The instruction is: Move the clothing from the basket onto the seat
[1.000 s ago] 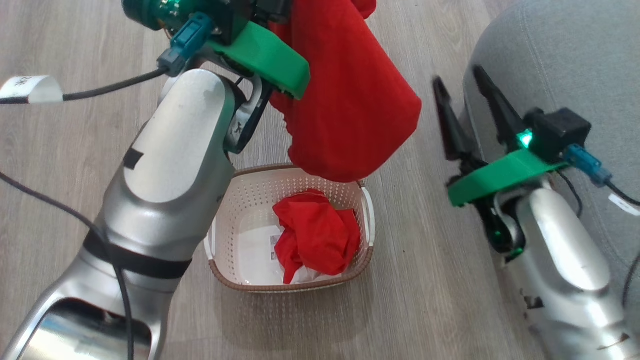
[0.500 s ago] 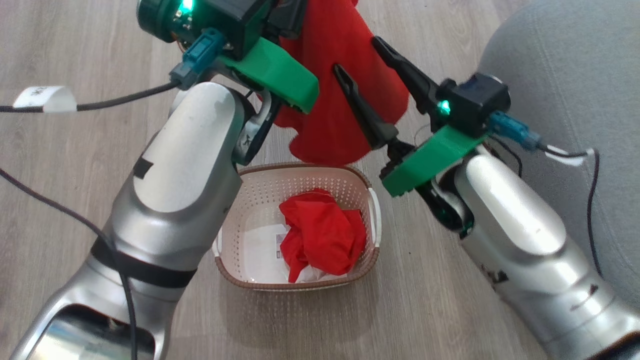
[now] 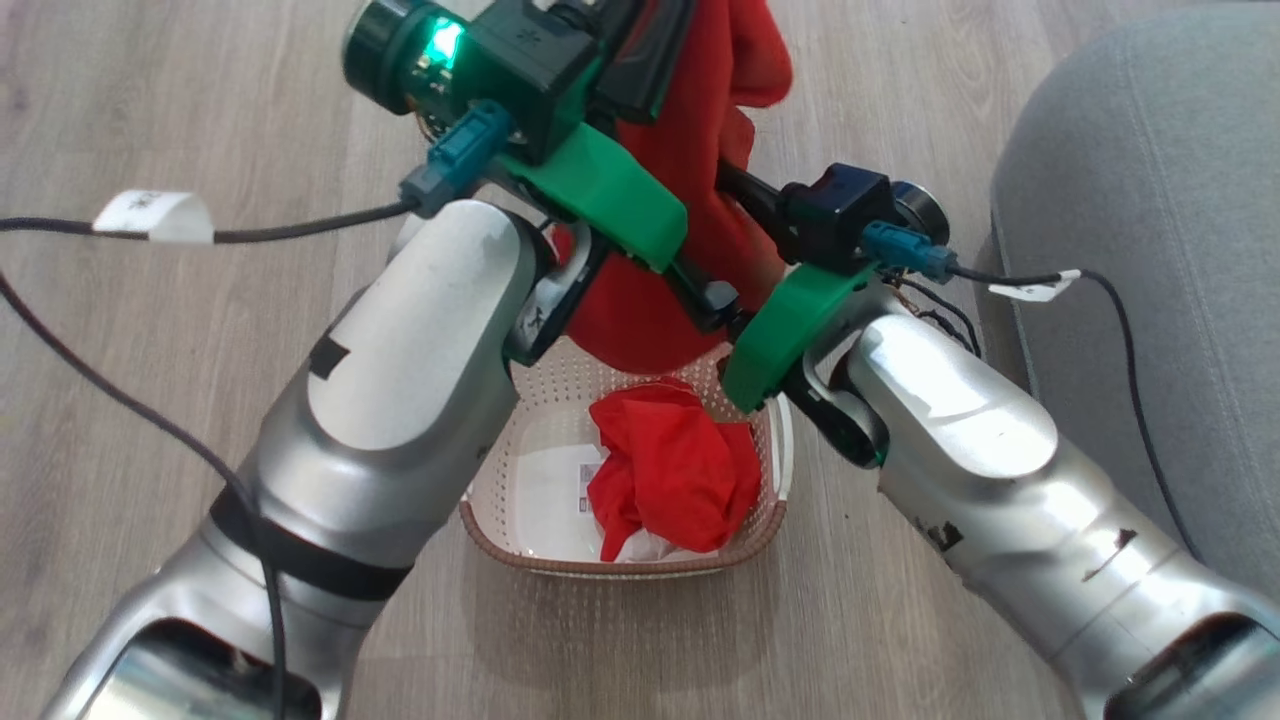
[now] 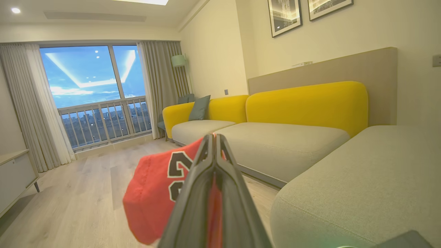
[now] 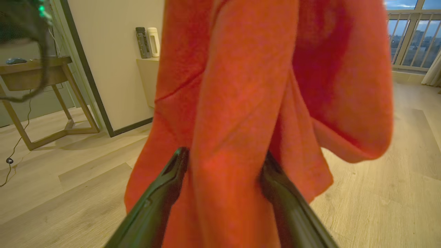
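Two arms meet above the basket [image 3: 620,566]. The left arm is bent and raised, its left gripper [image 4: 213,137] pressed shut on the top of the hanging garment [image 3: 745,60]. The right arm reaches in from the seat [image 3: 1150,250] side, its right gripper [image 5: 224,153] spread wide with a fold of that cloth between the fingers. A second ago this arm was out beside the seat, clear of the fabric. The hanging garment's long axis runs straight up and down, its lower end over the basket's far rim. A second garment [image 3: 670,480] lies crumpled inside the basket on the wooden floor [image 3: 200,100].
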You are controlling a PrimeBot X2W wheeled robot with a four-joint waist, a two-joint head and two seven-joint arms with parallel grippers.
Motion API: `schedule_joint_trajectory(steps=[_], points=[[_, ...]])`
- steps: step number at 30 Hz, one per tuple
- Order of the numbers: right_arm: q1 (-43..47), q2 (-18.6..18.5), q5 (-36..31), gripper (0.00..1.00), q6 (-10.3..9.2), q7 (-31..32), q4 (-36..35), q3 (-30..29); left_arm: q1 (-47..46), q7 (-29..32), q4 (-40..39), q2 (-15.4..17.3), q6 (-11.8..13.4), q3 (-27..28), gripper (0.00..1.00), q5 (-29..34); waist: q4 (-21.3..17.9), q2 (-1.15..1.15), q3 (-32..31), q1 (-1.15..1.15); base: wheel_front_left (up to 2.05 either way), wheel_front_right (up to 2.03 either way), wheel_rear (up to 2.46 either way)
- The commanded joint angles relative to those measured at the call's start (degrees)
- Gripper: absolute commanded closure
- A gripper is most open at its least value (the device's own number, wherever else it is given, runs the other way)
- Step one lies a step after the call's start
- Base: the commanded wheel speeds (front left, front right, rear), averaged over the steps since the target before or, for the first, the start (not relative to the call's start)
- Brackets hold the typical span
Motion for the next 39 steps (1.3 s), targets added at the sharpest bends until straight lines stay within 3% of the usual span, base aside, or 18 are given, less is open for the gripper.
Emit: schedule_joint_trajectory(steps=[1,2,15,16,17,18,29,39], points=[[-2.16,1.58,0.77,0.62,-0.01,-0.37,-1.08,0.03,-1.82,-0.29,-2.08,0.99,0.52,1.41,1.0,-0.36,0.27,0.0,-0.16,0.0,0.0,0.0,0.0],[-2.28,1.7,1.05,1.0,-0.01,-0.37,-0.85,-0.07,-1.71,-0.29,-1.97,0.99,0.57,1.19,1.0,-0.44,0.4,0.0,-0.24,0.0,0.0,0.0,0.0],[0.55,0.82,-0.78,1.0,-0.01,-0.37,-4.56,-5.11,0.48,-0.29,-0.22,0.99,0.48,1.36,1.0,-0.37,-0.59,0.0,-0.4,0.0,0.0,0.0,0.0],[0.98,0.62,-0.94,1.0,-0.01,-0.37,-5.09,-5.44,0.67,-0.29,-0.08,0.99,0.4,1.43,0.65,-0.15,-0.82,0.0,-0.35,0.0,0.0,0.0,0.0],[1.47,0.42,-1.12,1.0,-0.01,-0.37,-5.73,-5.96,0.92,-0.29,0.11,0.99,0.28,1.45,0.1,0.24,-1.06,0.0,-0.3,0.0,0.0,0.0,0.0],[1.98,0.22,-1.29,1.0,-0.01,-0.37,-6.36,-6.46,1.27,-0.29,0.48,1.0,0.11,1.55,0.0,0.47,-1.34,0.0,-0.26,0.0,0.0,0.0,0.0],[7.02,-1.11,-3.22,1.0,-0.01,-0.37,-13.09,-15.14,5.04,-0.29,6.76,1.75,-3.57,2.32,0.0,2.44,-6.14,0.0,0.47,0.0,0.0,0.0,0.0],[10.8,-1.45,-4.21,1.0,-0.01,-0.37,-17.4,-19.92,10.17,-0.29,10.27,3.16,-6.24,4.39,0.0,2.02,-15.34,0.0,0.3,0.0,0.0,0.0,0.0]])
